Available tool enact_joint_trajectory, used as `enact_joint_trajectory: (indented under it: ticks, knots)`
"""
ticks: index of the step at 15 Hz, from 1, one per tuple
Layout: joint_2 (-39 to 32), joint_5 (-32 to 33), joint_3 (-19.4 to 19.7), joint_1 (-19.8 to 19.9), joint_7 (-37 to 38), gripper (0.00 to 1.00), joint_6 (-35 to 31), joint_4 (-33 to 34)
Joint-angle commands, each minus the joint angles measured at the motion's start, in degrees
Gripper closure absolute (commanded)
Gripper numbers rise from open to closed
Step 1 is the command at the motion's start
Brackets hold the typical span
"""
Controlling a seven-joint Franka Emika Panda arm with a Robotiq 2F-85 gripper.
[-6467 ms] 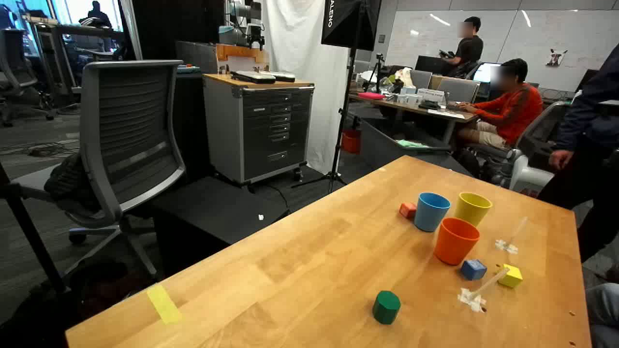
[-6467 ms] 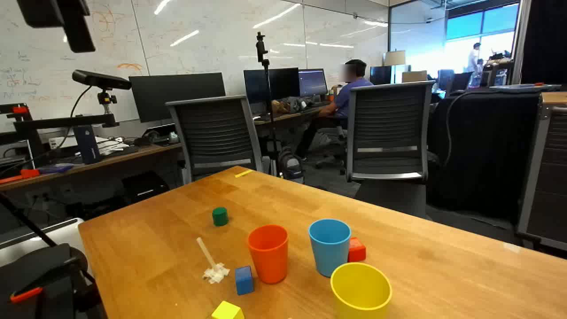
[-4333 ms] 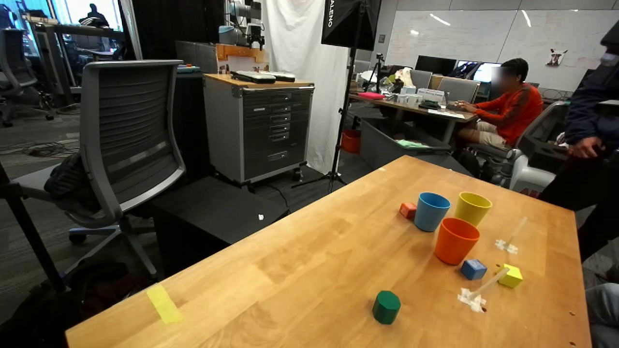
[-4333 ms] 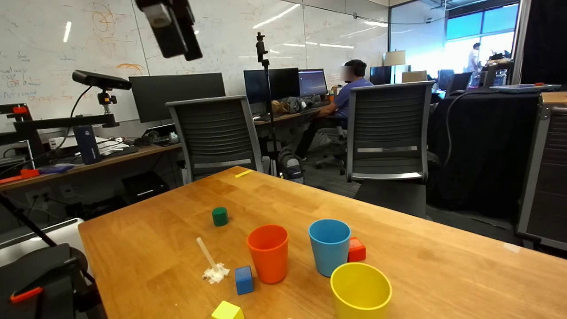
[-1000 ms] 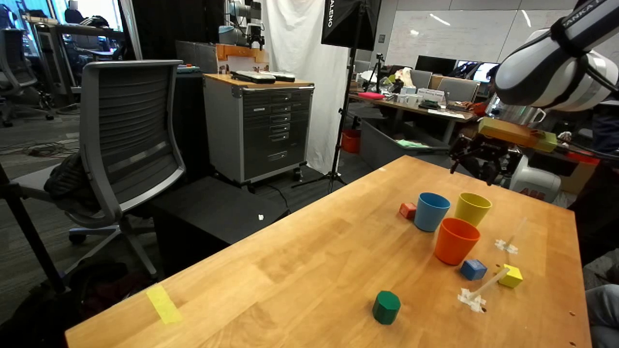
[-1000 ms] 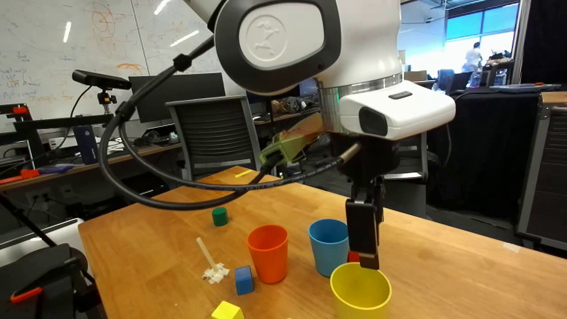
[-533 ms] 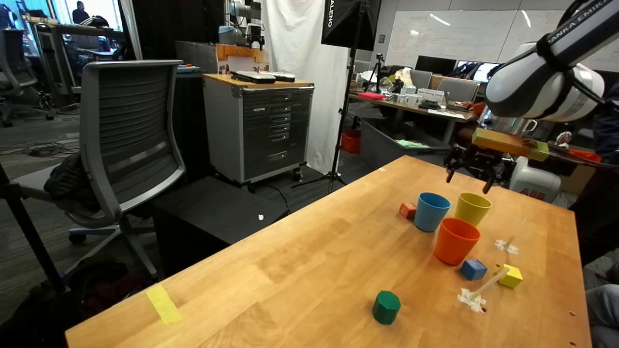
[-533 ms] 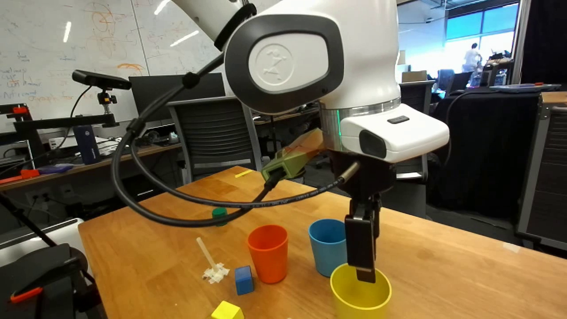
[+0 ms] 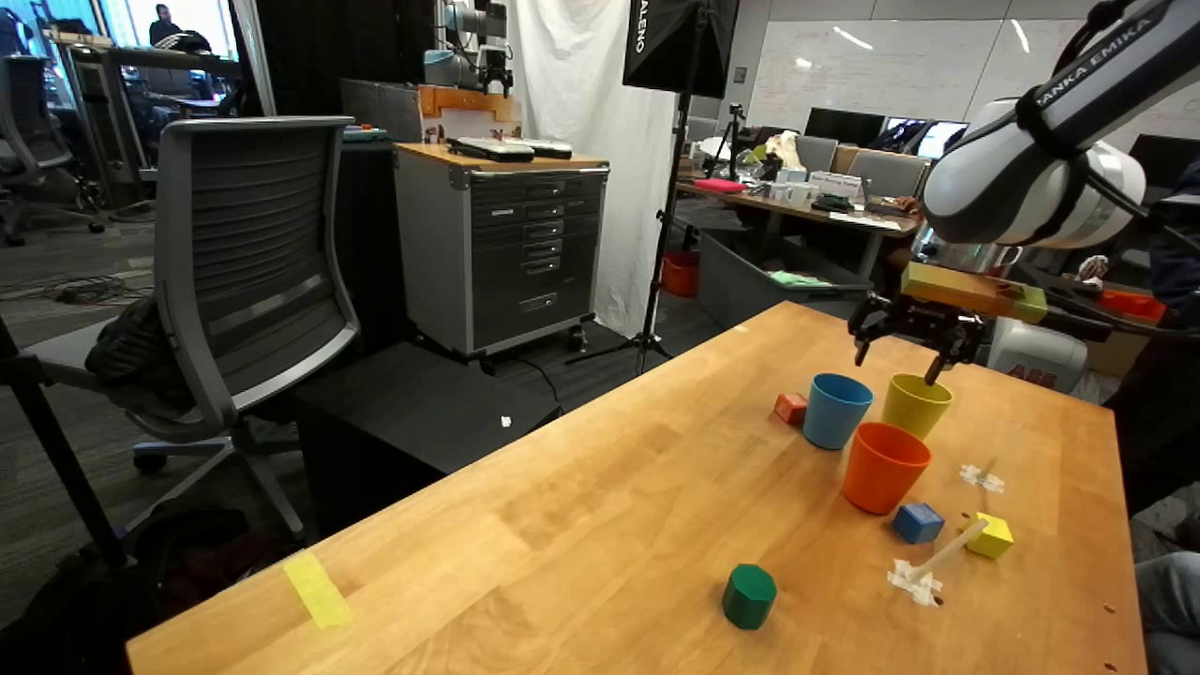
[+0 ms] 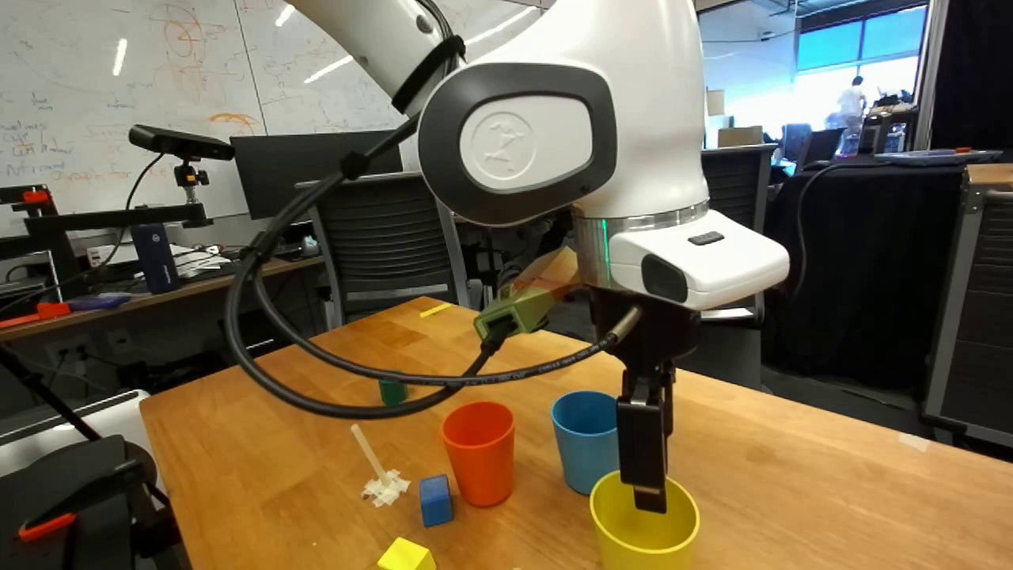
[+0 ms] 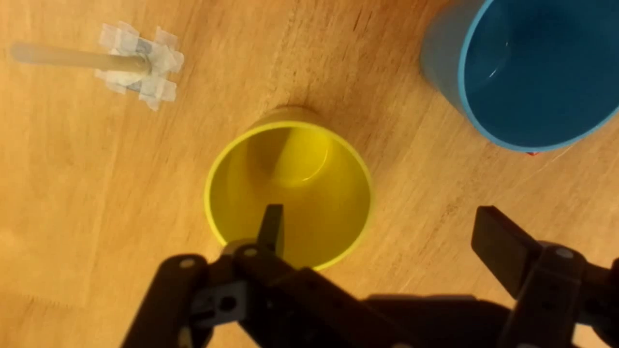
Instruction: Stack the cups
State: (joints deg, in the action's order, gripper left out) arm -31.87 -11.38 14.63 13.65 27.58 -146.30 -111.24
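The pincer (image 9: 896, 367) stands wide and holds nothing, at the mouth of the yellow cup (image 9: 917, 408). In an exterior view that cup is far right on the surface (image 9: 562, 525), with the blue cup (image 9: 834, 412) to its left and the orange cup (image 9: 881, 473) nearer. All three are upright and apart, so I judge the stacking not yet begun.

In the wrist view one of the fingers (image 11: 273, 227) overlaps the yellow mouth; the other lies past its right wall. I cannot tell whether the inner tip is above or below the rim. A pinch on that wall seems likely.

Lowered off-line, the inner tip could land on the rim and tip the cup. Held by one wall, the cup may swing or tilt, making it hard to lower squarely. Drifting toward the blue cup could knock it, and the red block (image 9: 790, 408) just beside it might make it topple. The looped cable (image 10: 467, 381) could brush the orange cup; its clearance is unclear.
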Motion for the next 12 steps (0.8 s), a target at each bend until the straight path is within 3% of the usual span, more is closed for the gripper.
enact_joint_trajectory:
  ticks: [1,7,10,12]
  knots:
    - [-1.7,3.5,3.4,-3.2,2.9,0.0,1.0,2.1]
    - [-3.1,8.6,6.6,-6.4,7.0,0.0,2.3,2.9]
    - [-3.4,9.7,7.0,-7.0,7.7,0.05,2.4,3.1]
    - [-3.3,10.0,6.7,-7.1,7.7,0.02,2.4,3.1]
